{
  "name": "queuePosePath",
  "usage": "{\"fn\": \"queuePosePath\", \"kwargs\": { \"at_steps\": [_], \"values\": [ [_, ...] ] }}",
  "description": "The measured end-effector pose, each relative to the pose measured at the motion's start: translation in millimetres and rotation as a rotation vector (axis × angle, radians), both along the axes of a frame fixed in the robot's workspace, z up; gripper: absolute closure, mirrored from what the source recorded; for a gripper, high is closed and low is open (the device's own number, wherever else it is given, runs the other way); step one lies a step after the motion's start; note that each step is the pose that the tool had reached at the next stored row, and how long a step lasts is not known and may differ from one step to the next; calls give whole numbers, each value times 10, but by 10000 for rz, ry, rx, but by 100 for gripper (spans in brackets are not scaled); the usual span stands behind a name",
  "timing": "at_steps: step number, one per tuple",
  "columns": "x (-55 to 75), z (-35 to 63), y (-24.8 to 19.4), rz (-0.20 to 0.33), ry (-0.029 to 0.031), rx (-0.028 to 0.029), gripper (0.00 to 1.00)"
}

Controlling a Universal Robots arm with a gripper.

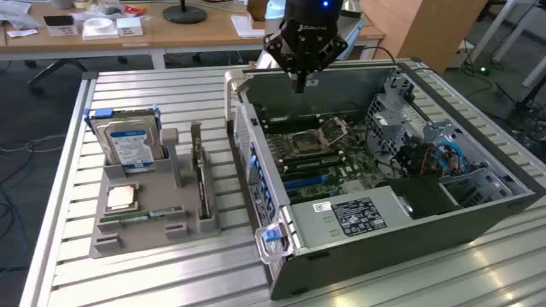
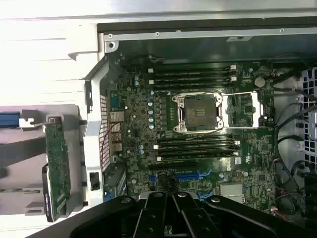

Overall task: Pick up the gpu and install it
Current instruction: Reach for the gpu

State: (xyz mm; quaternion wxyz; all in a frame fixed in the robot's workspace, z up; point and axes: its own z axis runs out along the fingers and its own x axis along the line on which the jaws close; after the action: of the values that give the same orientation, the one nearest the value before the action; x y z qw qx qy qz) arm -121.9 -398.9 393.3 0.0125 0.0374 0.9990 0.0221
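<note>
- gripper (image 1: 300,85): black, fingers pinched together with nothing between them, hanging above the open grey sheet-metal computer case (image 1: 358,256).
- gpu (image 1: 202,182): thin flat rectangular card, brownish edge-on, standing upright in a slot of the grey plastic holder (image 1: 128,238). In the exterior view it sits at 7 o'clock from the gripper, well apart.
- table (image 1: 162,96): slatted aluminium.
</note>
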Motion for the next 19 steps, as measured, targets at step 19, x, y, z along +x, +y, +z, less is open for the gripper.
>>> {"fn": "queuePosePath", "kwargs": {
  "at_steps": [19],
  "values": [
    [-69, -1, 0, 0, 0, 1, 89]
  ]
}}
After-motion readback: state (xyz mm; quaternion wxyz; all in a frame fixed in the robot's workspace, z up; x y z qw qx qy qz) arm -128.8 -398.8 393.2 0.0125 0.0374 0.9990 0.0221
